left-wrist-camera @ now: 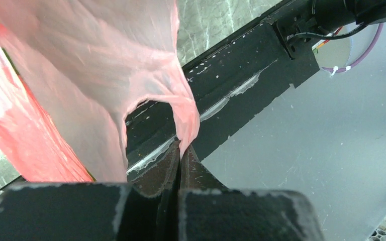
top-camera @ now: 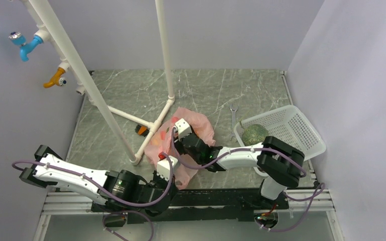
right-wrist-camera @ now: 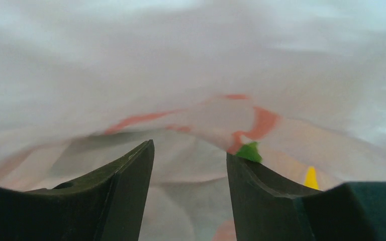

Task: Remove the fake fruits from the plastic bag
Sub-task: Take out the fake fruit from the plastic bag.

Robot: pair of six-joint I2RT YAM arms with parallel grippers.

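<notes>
Pink bag (top-camera: pixel 197 129) sits crumpled mid-table: thin, crinkly film, half see-through, with red print showing. The left gripper (left-wrist-camera: pixel 181 146) is clamped tight, its dark, scuffed fingers (left-wrist-camera: pixel 167 168) pressed together on a stretched loop of that film, which pulls up into a smooth arch above the black front rail. The left arm lies low along the near edge, elbow out to the left, wrist tucked in at the bag's near side.

The right arm reaches leftward across the table from its base, wrist dipped into the bag's top. The right gripper (right-wrist-camera: pixel 190 155) stands parted, a clear gap between its two tapered tips and nothing between them; all around is blurred milky-pink film.

A round, grey-green melon (top-camera: pixel 255 134) with netted skin rests in the white mesh basket (top-camera: pixel 304 128) at right, well apart from the bag.

Any other fruit is hidden by the film. A green fleck (right-wrist-camera: pixel 249 150) and a yellow sliver (right-wrist-camera: pixel 310 178) show by the right-hand finger, too small and blurred to say whether they are print or fruit.
</notes>
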